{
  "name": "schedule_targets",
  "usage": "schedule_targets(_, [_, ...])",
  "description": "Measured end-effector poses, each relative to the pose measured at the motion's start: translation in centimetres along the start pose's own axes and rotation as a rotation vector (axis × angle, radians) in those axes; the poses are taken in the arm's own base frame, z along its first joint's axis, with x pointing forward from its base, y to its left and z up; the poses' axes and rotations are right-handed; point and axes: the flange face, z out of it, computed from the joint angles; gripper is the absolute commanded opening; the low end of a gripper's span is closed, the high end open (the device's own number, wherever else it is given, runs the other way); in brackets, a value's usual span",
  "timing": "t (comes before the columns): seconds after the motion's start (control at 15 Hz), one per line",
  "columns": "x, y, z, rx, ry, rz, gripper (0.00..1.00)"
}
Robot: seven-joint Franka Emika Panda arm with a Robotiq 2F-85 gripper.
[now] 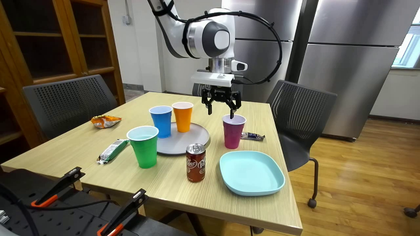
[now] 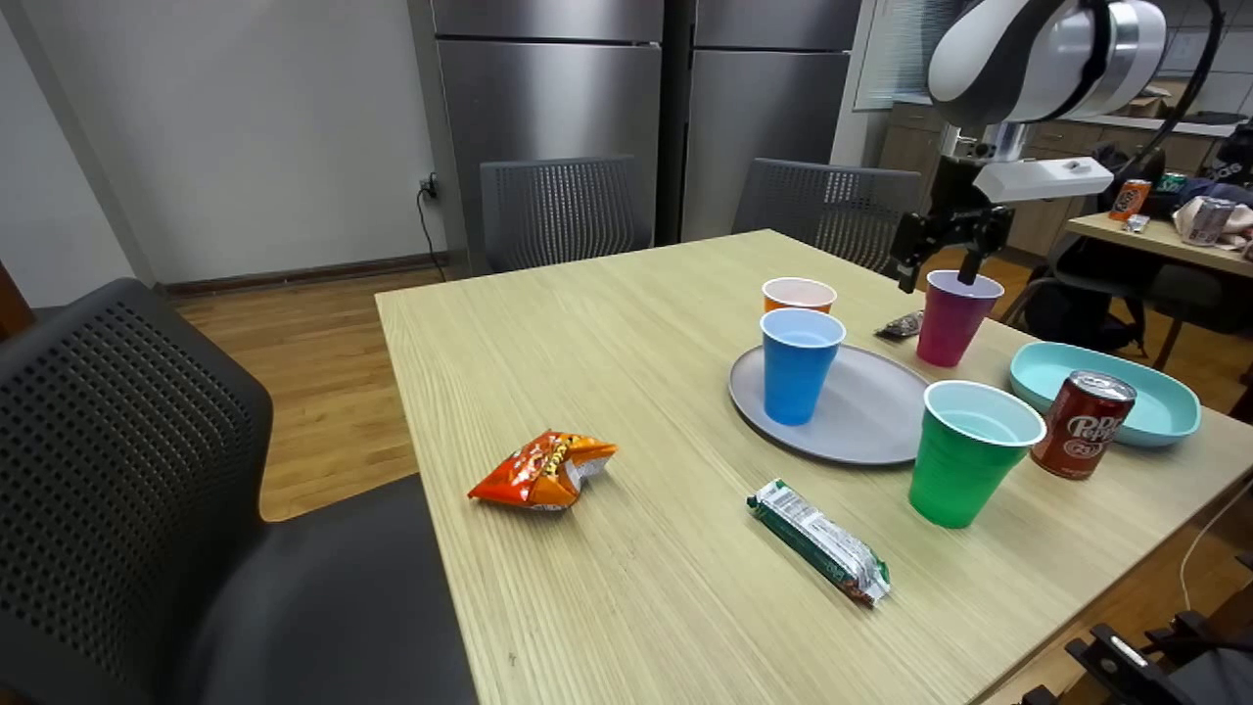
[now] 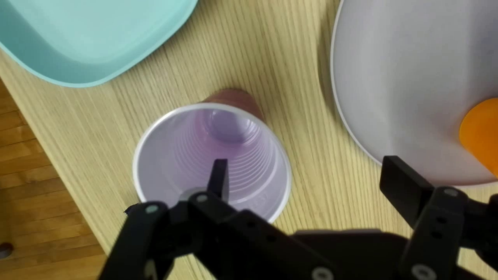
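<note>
The gripper point(image 1: 220, 114) is spread wide and holds nothing. One finger stands over the mouth of the purple cup point(image 1: 233, 135), which sits upright on the table point(image 1: 164, 183); whether the fingertip dips below the rim is hard to tell. The reach appears complete, the grip not yet made. The blue cup point(image 1: 161, 123) and orange cup point(image 1: 183, 118) (both upright) occupy the gray plate point(image 1: 178, 144).

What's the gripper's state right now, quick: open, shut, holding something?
Gripper: open, holding nothing; one jaw at the mouth of the purple cup.
</note>
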Motion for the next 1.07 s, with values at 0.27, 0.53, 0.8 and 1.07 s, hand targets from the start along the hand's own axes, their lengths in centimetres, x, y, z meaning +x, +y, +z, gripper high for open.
schedule_targets(0.27, [-0.01, 0.08, 0.53, 0.002, -0.006, -0.005, 0.77])
schedule_targets(0.53, [-0.02, 0.27, 0.65, 0.005, -0.006, -0.021, 0.4])
schedule_targets(0.8, [0.03, 0.38, 0.61, 0.009, -0.002, -0.04, 0.09])
schedule_targets(1.07, [0.08, 0.51, 0.56, 0.008, 0.003, -0.048, 0.0])
